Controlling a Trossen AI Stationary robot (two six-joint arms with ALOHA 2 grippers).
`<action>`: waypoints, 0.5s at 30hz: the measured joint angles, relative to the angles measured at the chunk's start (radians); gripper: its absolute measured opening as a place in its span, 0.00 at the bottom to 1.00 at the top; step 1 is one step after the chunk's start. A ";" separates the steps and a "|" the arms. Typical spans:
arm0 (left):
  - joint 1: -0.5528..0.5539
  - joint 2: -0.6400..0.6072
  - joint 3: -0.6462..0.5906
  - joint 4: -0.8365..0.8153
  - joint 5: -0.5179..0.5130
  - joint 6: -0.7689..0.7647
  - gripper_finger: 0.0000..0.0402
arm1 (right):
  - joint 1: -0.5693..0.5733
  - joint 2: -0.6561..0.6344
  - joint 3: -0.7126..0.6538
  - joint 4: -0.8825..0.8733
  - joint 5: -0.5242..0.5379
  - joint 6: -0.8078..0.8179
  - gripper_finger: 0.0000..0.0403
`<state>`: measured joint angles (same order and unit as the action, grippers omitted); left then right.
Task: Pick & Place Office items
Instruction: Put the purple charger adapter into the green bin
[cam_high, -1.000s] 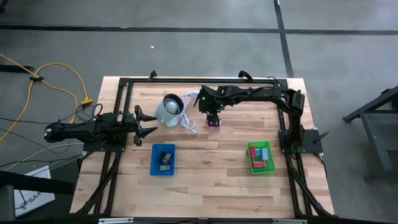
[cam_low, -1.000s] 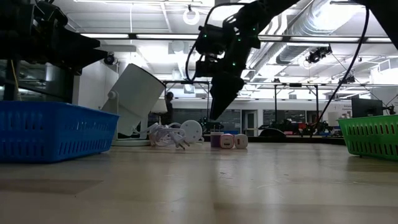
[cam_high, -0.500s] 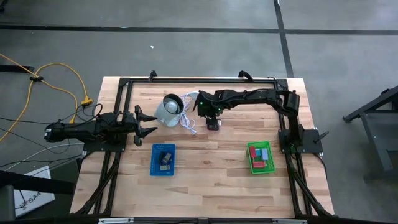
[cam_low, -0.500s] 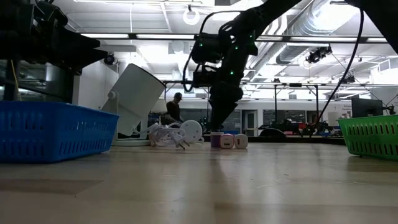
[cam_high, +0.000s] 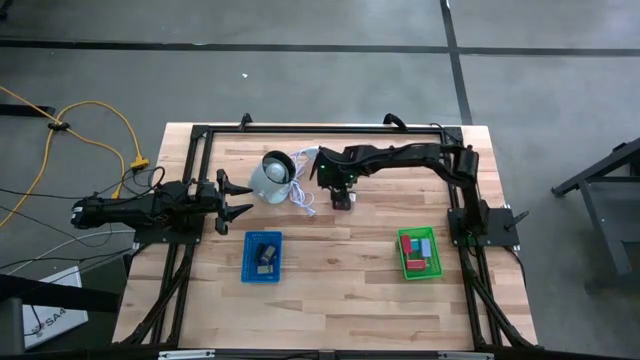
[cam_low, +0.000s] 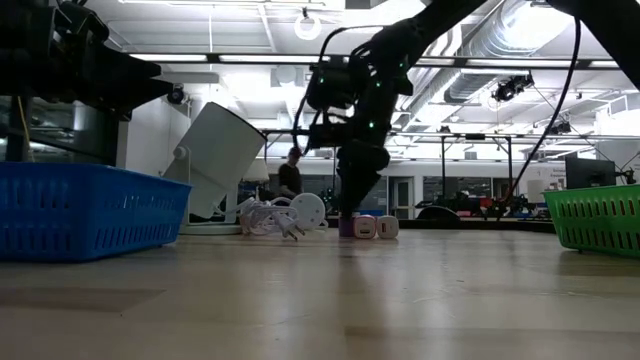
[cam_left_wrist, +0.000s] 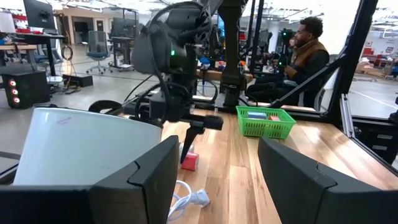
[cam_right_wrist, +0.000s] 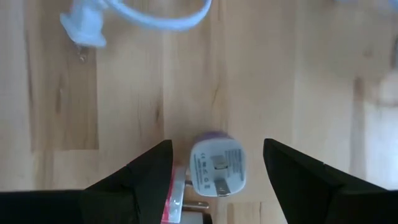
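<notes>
The right gripper (cam_high: 343, 197) hangs low over the middle of the pale wooden bench (cam_high: 340, 280), its two dark fingers (cam_right_wrist: 134, 180) spread wide and holding nothing. In the right wrist view a small white block with a purple edge and metal prongs (cam_right_wrist: 217, 165) lies on the wood in the gap between them, not touching either finger. A red-sided piece (cam_right_wrist: 169, 202) lies just beside it, close against one finger. From the low camera these small pieces (cam_low: 366, 227) sit in a tight cluster on the bench directly under the gripper.

Just beside the cluster lie a white cord with a plug (cam_high: 302, 197) and a grey-white round object (cam_high: 268, 180), tipped on its side. Nearer the front edge, a flat blue plastic tray (cam_high: 262, 257) holds a dark piece, and a green plastic tray (cam_high: 419, 253) holds red, teal and pale-blue blocks.

The left gripper (cam_high: 238, 197) waits at the bench's left side, fingers (cam_left_wrist: 149, 180) wide apart and empty.
</notes>
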<state>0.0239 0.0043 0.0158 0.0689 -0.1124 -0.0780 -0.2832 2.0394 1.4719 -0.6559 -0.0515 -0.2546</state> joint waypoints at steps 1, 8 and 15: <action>0.000 0.000 0.000 0.000 0.000 0.000 0.53 | 0.000 0.006 0.000 0.000 0.000 0.000 0.59; 0.000 0.000 0.000 0.000 0.000 0.000 0.53 | 0.001 0.012 0.000 0.004 0.000 0.018 0.59; 0.000 0.000 0.000 0.000 0.000 0.000 0.53 | 0.000 0.012 0.000 -0.008 0.000 0.027 0.58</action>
<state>0.0242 0.0043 0.0158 0.0690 -0.1127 -0.0780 -0.2832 2.0518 1.4715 -0.6642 -0.0512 -0.2279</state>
